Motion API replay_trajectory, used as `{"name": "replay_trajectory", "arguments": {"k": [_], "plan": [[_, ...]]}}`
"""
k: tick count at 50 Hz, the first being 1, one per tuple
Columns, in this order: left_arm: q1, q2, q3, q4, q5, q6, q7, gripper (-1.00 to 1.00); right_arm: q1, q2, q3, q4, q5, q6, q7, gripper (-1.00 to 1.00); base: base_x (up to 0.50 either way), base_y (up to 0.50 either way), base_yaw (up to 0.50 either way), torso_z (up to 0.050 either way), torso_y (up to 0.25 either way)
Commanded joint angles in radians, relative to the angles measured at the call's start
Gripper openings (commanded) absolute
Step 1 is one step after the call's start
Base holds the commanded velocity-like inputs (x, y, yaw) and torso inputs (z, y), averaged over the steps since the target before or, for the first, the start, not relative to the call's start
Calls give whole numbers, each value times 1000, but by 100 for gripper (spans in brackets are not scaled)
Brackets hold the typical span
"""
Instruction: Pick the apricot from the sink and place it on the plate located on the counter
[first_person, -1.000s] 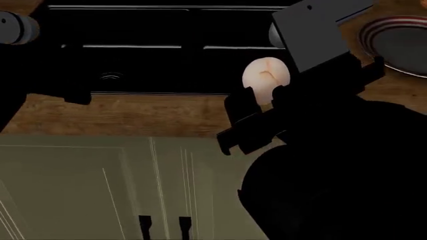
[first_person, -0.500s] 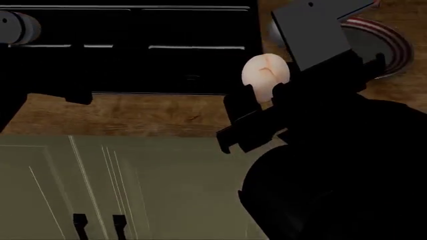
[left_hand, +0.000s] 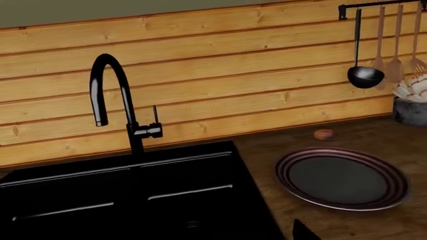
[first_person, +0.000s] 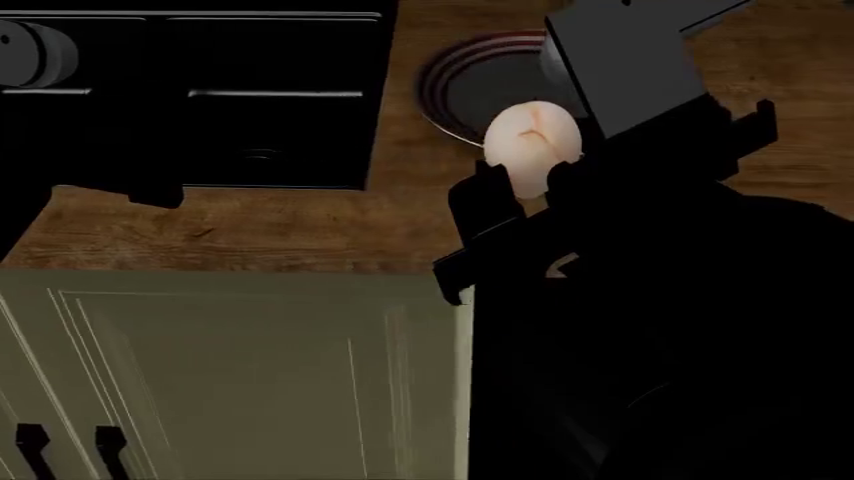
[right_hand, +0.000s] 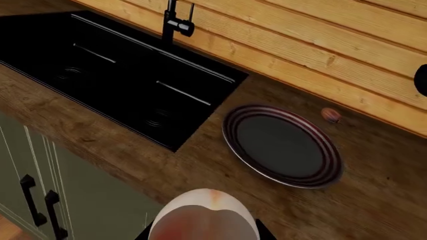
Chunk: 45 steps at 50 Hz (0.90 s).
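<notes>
Wood counter (right_hand: 167, 165) (black sink (right_hand: 120, 75) inset) bears plate (right_hand: 283, 145).

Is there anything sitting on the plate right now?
No: in the right wrist view the plate shows a bare dark centre, and the apricot is held in the right hand.

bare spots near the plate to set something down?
Plate centre is bare. Open counter runs between the sink and the front edge, and between sink and plate. Tighter behind the plate: a small brown lump by the wall. Right hand holds the apricot.
</notes>
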Motion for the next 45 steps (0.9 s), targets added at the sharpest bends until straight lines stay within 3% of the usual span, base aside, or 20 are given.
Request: {"name": "replay_trajectory", "arguments": {"k": [1, 9, 23, 36, 45], "plan": [[1, -2, -2, 11, -2, 3, -1, 100, 0, 2, -10, 2, -18, -14, -16, -100, 0, -500, 0, 0, 0], [-1, -2, 0, 18, -8, -4, -6, 100, 5, 2, -3, 8, -20, -15, -13, -100, 0, -488, 0, 0, 0], [-6, -3, 6, 15, -15, 0, -10, 100, 48, -15, 19, 48, -75, 1, -18, -100, 22, -40, 0, 0, 0], [-3, -7, 2, 24, -24, -2, -16, 100, 42, -26, 26, 48, -76, -18, -12, -100, 361, -322, 0, 0, 0], [-5, -9, -3, 36, -31, -14, -23, 100, 35, -15, 9, 30, -74, -19, -16, -100, 476, -10, 0, 0, 0]]}}
